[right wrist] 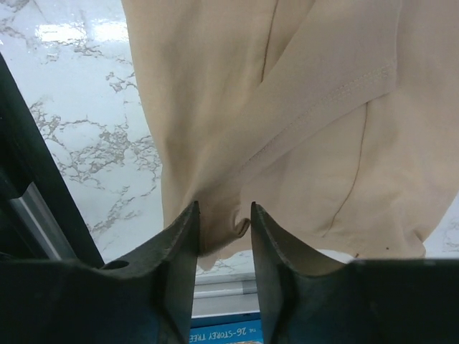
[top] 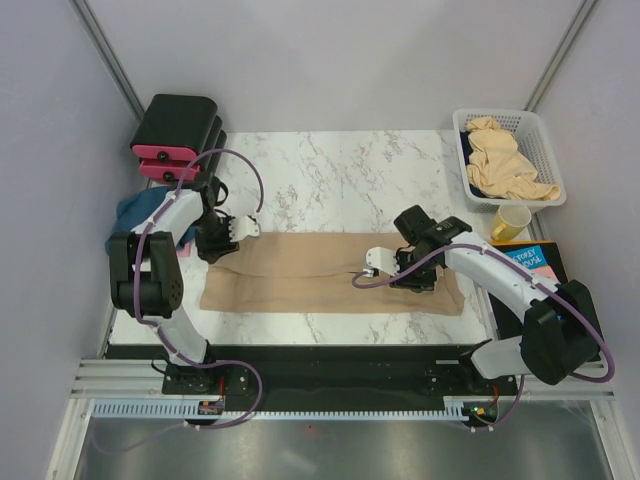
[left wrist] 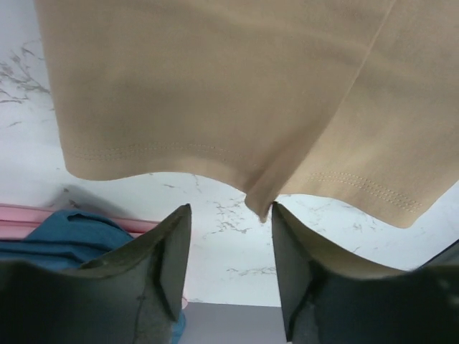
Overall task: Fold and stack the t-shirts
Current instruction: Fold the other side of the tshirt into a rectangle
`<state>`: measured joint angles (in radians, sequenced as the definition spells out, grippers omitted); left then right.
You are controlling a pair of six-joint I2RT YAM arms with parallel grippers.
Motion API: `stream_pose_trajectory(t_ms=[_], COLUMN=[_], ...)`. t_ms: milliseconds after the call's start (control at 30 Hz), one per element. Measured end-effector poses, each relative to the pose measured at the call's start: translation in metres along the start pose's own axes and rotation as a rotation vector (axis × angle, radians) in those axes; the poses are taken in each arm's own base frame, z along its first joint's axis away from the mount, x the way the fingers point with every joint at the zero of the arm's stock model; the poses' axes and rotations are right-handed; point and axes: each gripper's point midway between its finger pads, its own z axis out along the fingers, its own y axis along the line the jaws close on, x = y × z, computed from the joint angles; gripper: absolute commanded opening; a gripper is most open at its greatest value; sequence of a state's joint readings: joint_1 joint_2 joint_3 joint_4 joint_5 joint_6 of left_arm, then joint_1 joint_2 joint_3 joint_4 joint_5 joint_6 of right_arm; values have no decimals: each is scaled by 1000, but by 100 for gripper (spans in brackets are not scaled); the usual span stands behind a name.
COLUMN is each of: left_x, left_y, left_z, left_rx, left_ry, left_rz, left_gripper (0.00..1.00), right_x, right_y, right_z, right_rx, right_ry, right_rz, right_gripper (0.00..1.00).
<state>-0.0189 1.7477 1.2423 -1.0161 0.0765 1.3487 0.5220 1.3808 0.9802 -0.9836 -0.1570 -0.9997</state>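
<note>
A tan t-shirt (top: pixel 320 272) lies folded into a long strip across the marble table (top: pixel 330 180). My left gripper (top: pixel 215 248) sits at the strip's left end. In the left wrist view my left gripper (left wrist: pixel 231 208) is open, and the hem (left wrist: pixel 215 154) has a corner hanging just beside the right fingertip, ungripped. My right gripper (top: pixel 418 278) is at the strip's right end. In the right wrist view my right gripper (right wrist: pixel 224 206) is open too, with a loose fold of the t-shirt (right wrist: pixel 301 107) lying between its fingers. A dark blue t-shirt (top: pixel 138 210) lies bunched at the far left.
A white mesh basket (top: pixel 545 150) at the back right holds more crumpled tan t-shirts (top: pixel 505 165). Black-and-pink boxes (top: pixel 175 135) stand at the back left. A yellow mug (top: pixel 512 220) and a blue book (top: pixel 535 262) sit beside the right arm.
</note>
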Motion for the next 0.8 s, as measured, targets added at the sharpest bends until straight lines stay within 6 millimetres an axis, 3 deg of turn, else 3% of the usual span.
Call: stream_pose_trajectory(t_ms=[200, 467, 633, 800], left_x=[6, 8, -2, -15], left_y=[-8, -4, 31, 63], left_z=[2, 6, -9, -31], left_rx=[35, 53, -17, -114], left_ry=[30, 43, 15, -36], left_rz=[2, 0, -14, -22], left_gripper=[66, 66, 66, 65], right_x=[2, 10, -1, -26], right_y=[1, 10, -6, -39], right_z=[1, 5, 8, 10], right_rx=[-8, -31, 11, 27], right_ry=[13, 47, 11, -87], right_rz=[-17, -37, 35, 154], right_gripper=[53, 53, 52, 52])
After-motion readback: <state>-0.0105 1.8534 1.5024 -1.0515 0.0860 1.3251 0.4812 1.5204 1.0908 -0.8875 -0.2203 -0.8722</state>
